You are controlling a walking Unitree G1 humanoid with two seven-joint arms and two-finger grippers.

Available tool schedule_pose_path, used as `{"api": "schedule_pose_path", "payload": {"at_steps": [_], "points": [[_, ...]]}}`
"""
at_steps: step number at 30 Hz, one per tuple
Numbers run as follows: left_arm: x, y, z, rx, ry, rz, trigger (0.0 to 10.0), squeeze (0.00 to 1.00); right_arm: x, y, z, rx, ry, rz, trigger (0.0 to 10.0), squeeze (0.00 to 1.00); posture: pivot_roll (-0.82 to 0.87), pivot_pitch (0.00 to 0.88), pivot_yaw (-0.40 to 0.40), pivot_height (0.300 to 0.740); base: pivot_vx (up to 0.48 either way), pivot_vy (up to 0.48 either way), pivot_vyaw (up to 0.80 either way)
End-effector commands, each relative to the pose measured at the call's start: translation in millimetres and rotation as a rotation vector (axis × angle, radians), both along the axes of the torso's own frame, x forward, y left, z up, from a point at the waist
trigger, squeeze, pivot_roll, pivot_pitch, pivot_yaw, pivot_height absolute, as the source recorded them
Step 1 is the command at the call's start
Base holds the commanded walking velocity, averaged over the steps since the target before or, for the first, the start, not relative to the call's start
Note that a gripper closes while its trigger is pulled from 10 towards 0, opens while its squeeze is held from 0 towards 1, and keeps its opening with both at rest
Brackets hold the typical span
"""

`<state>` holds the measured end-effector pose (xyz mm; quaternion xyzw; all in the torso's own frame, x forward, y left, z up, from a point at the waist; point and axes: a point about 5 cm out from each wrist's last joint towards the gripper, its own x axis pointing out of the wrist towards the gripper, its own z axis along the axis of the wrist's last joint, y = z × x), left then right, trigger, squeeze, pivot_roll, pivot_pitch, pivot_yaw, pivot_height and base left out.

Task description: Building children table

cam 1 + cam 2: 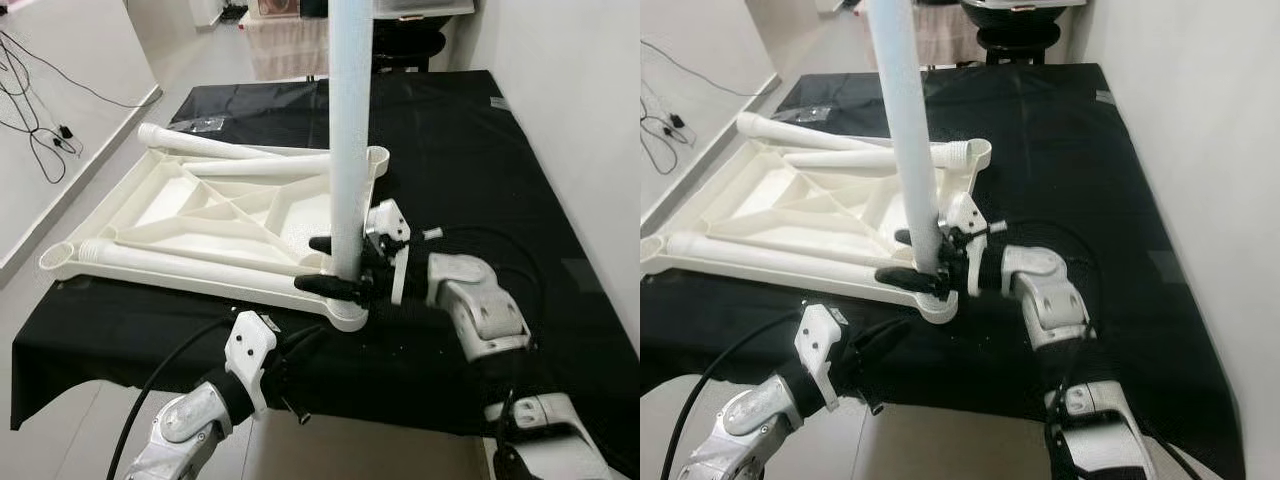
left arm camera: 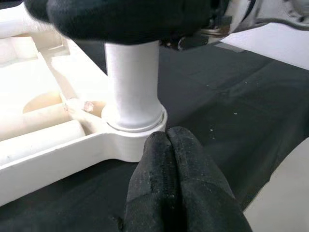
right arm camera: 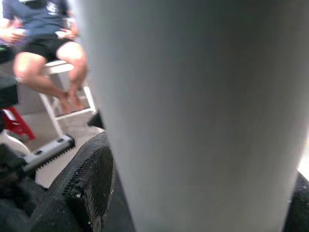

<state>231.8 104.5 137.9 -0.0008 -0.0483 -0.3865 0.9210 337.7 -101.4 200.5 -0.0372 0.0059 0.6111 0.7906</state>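
Lying underside-up on the black-draped counter [image 1: 450, 140], the white tabletop [image 1: 190, 215] exposes its corner sockets, with spare legs [image 1: 190, 262] resting across its ribs, presumably parked within reach. Left gripper [image 2: 169, 159], fingers pressed together and empty, sits just beside the near corner socket [image 1: 345, 312], probably bracing it. Right gripper [image 1: 335, 265] clamps the upright leg [image 1: 350, 140] low, keeping it vertical in that socket; seating depth unclear.

upright leg [image 1: 349, 150] top cut off, seated person [image 3: 43, 43] blurred, headless
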Motion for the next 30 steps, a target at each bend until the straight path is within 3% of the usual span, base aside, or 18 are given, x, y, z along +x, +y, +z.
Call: {"api": "schedule_pose_path", "payload": {"at_steps": [1,2,4,5,12,15,17,18,19,20,21,22,23,24,26,30], "points": [[-3.5,0.3,-3.0,0.013,0.012,0.002,10.0,0.0,-1.1,8.4,-3.4,0.02,0.032,0.064,10.0,0.0,0.02,0.16,0.061,0.74,0.0,0.0,0.0],[-3.8,0.1,-2.9,0.013,0.012,0.002,10.0,0.0,-0.6,8.2,-3.9,0.024,0.047,0.081,6.7,0.0,0.02,0.16,0.061,0.74,0.0,0.0,0.0],[-3.8,0.1,-2.9,0.013,0.012,0.002,10.0,0.0,-0.6,8.2,-3.9,0.024,0.047,0.081,6.7,0.0,0.02,0.16,0.061,0.74,0.0,0.0,0.0],[-4.2,-0.6,-2.8,0.012,0.013,0.002,10.0,0.0,-0.4,5.8,-7.0,0.022,0.072,0.119,0.0,0.0,0.02,0.163,0.058,0.74,0.0,0.0,0.0],[-5.0,-2.2,-3.0,0.01,0.013,0.002,10.0,0.0,3.8,-4.3,-18.1,-0.01,0.063,0.054,0.0,0.0,0.01,0.161,0.057,0.74,0.0,0.0,0.0],[-5.6,-2.7,-3.3,0.007,0.013,0.001,10.0,0.0,6.7,-15.9,-31.6,-0.083,0.023,-0.208,0.0,0.0,0.01,0.162,0.049,0.74,0.0,0.0,0.0],[-5.6,-2.7,-3.3,0.007,0.013,0.001,10.0,0.0,6.7,-15.9,-31.6,-0.083,0.023,-0.208,0.0,0.0,0.01,0.162,0.049,0.74,0.0,0.0,0.0],[-5.9,-2.7,-3.3,0.007,0.013,0.002,10.0,0.0,6.1,-19.0,-34.1,-0.09,0.019,-0.267,0.0,0.0,0.01,0.162,0.049,0.74,0.0,0.0,0.0],[-6.2,-1.9,-3.5,0.007,0.013,0.003,10.0,0.0,-0.1,-21.0,-41.6,-0.074,0.033,-0.449,0.0,0.0,0.0,0.159,0.044,0.74,0.0,0.0,0.0],[-6.2,-1.9,-3.5,0.007,0.013,0.003,10.0,0.0,-0.1,-21.0,-41.6,-0.074,0.033,-0.449,0.0,0.0,0.0,0.159,0.044,0.74,0.0,0.0,0.0],[-6.1,-0.4,-3.8,0.008,0.013,0.005,10.0,0.0,-12.4,-21.2,-40.9,0.067,0.066,-0.777,0.0,0.0,0.0,0.156,0.053,0.74,0.0,0.0,0.0],[-5.7,0.9,-4.1,0.011,0.014,0.005,10.0,0.0,-37.7,-20.4,-46.7,0.065,0.076,-0.93,0.0,0.0,0.0,0.154,0.061,0.74,0.0,0.0,0.0],[-5.7,0.9,-4.1,0.011,0.014,0.005,10.0,0.0,-37.7,-20.4,-46.7,0.065,0.076,-0.93,0.0,0.0,0.0,0.154,0.061,0.74,0.0,0.0,0.0],[-4.8,2.1,-4.9,0.013,0.015,0.004,10.0,0.0,-54.0,-19.5,-48.5,0.036,0.07,-0.985,0.0,0.0,-0.02,0.147,0.074,0.74,0.0,0.0,0.0],[-4.2,2.7,-5.5,0.014,0.015,0.004,10.0,0.0,-61.8,-15.5,-49.1,0.01,0.055,-0.963,0.0,0.0,-0.02,0.147,0.074,0.74,0.0,0.0,0.0],[-1.9,1.4,-7.1,0.017,0.018,-0.003,10.0,0.0,-49.3,-20.0,-48.8,0.02,0.072,-0.967,0.0,0.0,-0.01,0.12,0.064,0.74,0.0,0.0,0.0]]}}
